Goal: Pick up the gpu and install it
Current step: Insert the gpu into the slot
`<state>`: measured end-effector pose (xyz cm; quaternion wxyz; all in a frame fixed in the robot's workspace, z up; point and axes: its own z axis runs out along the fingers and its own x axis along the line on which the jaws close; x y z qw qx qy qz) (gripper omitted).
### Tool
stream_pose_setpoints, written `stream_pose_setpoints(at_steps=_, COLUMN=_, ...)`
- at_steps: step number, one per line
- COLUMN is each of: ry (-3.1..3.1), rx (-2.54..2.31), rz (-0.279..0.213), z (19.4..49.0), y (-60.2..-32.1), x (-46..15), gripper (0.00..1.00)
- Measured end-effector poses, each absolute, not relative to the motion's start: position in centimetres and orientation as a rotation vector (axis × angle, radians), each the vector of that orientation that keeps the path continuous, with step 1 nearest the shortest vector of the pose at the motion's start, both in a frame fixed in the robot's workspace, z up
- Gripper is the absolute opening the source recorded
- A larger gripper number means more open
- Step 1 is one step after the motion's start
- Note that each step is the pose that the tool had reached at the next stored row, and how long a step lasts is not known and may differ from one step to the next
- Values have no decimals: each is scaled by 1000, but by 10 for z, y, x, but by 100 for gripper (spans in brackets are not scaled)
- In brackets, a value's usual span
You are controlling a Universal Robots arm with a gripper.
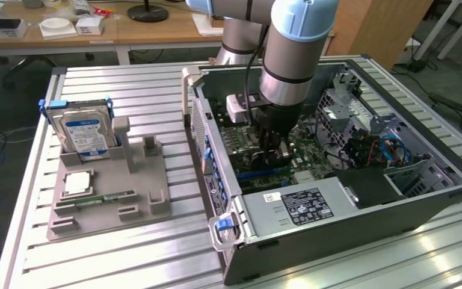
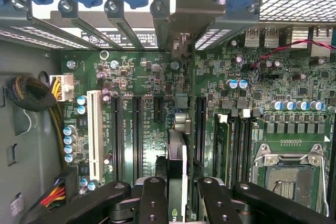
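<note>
Exterior view, arm point(image 1: 295, 54) vertical inside computer case point(image 1: 423, 198), fingers point(image 2: 152, 200) clamped on upright gpu point(image 2: 177, 163) over motherboard point(image 2: 152, 82)

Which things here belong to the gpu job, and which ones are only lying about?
For the job: gpu, held in the tool; motherboard; computer case.
Lying about: hard drive; memory stick; grey holder.

gpu point(image 2: 177, 177), thin dark card seen edge-on, upright, over the green motherboard point(image 2: 142, 77), possibly in a slot
</note>
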<state>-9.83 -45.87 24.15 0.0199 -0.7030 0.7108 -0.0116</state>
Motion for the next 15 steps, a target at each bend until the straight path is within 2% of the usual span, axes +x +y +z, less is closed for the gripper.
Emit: stream_pose_setpoints(at_steps=15, ry=2204, rx=-2180, rz=-37, z=238, y=-459, x=-99, gripper=27)
